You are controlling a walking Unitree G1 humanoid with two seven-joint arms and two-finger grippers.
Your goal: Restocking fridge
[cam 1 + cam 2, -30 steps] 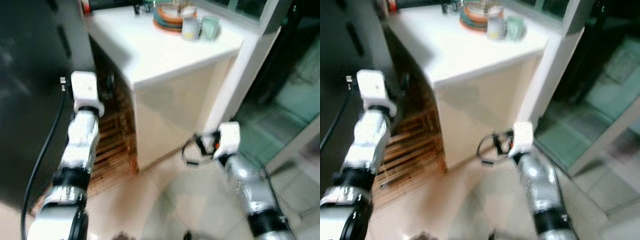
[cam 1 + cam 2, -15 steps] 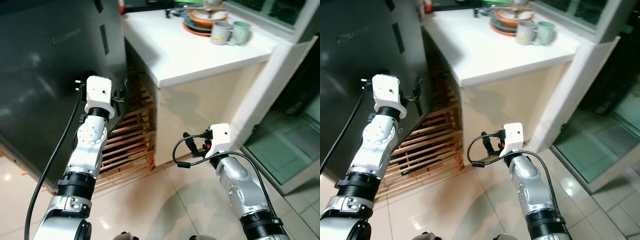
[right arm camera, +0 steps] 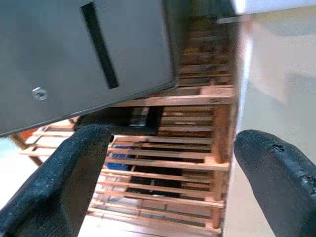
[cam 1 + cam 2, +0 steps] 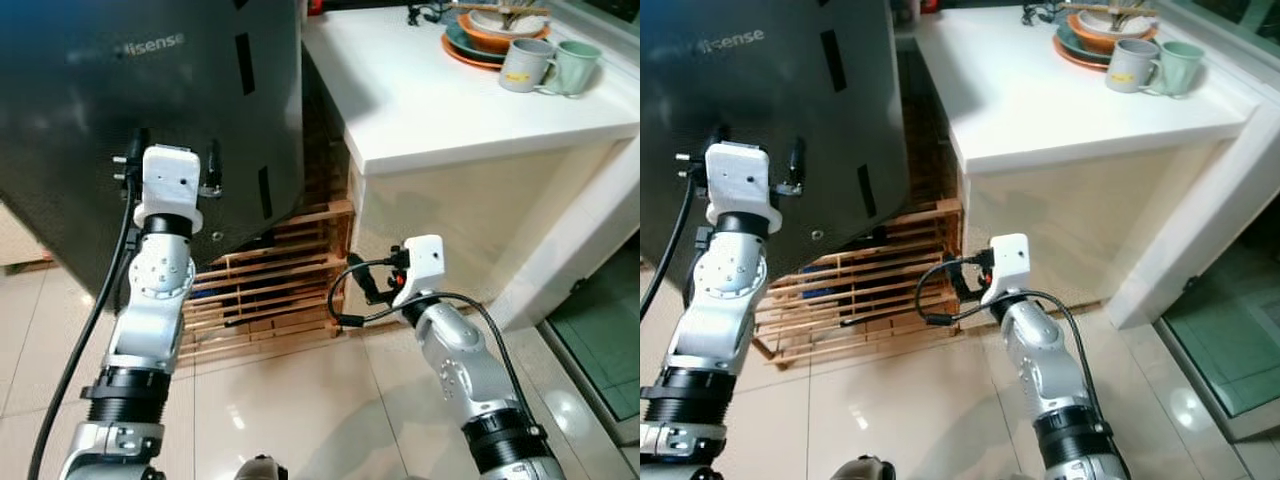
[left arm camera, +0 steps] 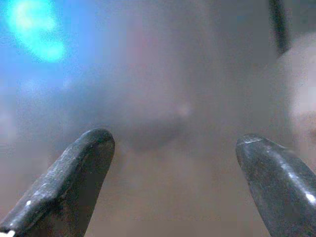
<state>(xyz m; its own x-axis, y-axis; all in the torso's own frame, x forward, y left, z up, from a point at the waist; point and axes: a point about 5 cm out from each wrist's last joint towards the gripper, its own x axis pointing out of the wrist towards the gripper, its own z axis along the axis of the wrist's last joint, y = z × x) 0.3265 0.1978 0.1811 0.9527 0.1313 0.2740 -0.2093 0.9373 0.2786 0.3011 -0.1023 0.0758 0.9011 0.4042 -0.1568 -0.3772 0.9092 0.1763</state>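
1. In front of the robot, on the left: dark grey fridge (image 4: 150, 90), door shut, brand lettering near the top, narrow black slots in its face. It stands on a wooden slatted pallet (image 4: 270, 290) on a glossy tiled floor (image 4: 290, 400).
2. Left gripper (image 5: 173, 182) is raised close to the fridge face, at about mid-height in the head views. Wrist view: the two black fingers (image 5: 74, 177) are spread wide with nothing between them; the surface beyond is a grey blur with a blue glare spot.
3. Right gripper (image 3: 168, 177) is held low, pointing toward the pallet and the fridge's lower corner. Fingers (image 3: 59, 177) are wide apart, holding nothing. A black cable (image 4: 345, 300) loops from the right wrist.
4. To the right of the fridge: white counter (image 4: 440, 110), with a narrow gap between the two.
5. At the far end of the counter: stack of plates (image 4: 480, 40), orange over teal. Just beside it are a grey mug (image 4: 520, 65) and a pale green mug (image 4: 578, 68), side by side.
6. A dark shape lies under the pallet slats in the right wrist view; cannot tell what it is.
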